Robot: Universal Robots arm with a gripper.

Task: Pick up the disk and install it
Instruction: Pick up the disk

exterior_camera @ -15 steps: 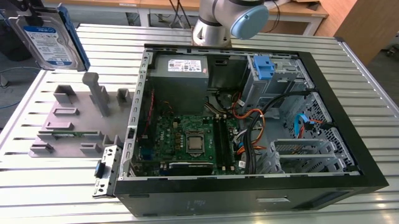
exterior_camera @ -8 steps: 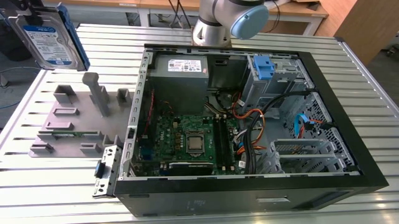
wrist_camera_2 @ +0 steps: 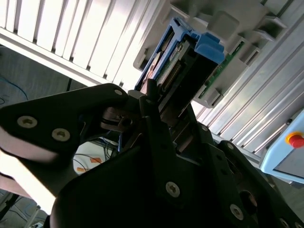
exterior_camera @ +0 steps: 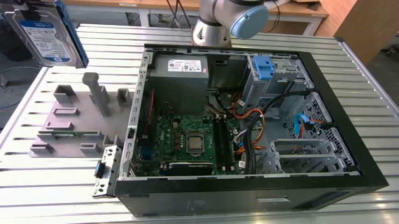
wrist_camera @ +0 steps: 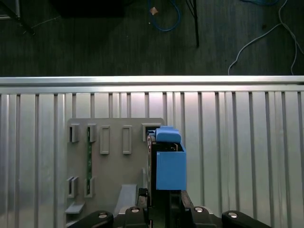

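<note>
The disk point(exterior_camera: 48, 35), a silver-grey drive with a white-and-blue label in a blue carrier, hangs in the air at the exterior view's upper left, above the grey fixture point(exterior_camera: 68, 121). It stands on edge, clear of the fixture's slots. In the second wrist view my gripper point(wrist_camera_2: 156, 109) is shut on the disk point(wrist_camera_2: 183, 61), its dark fingers point(wrist_camera_2: 152, 118) clamping the carrier's sides. In the first wrist view the blue carrier of the disk point(wrist_camera: 168, 161) sticks out past the gripper point(wrist_camera: 164, 202), over the fixture point(wrist_camera: 114, 166).
An open computer case point(exterior_camera: 349, 154) lies on the slatted metal table point(exterior_camera: 50, 196), showing its motherboard point(exterior_camera: 187, 140), cables and a grey power supply point(exterior_camera: 181, 70). A blue bracket point(exterior_camera: 265, 67) stands in the drive bay at the case's far end. The arm's base point(exterior_camera: 215, 23) rises behind the case.
</note>
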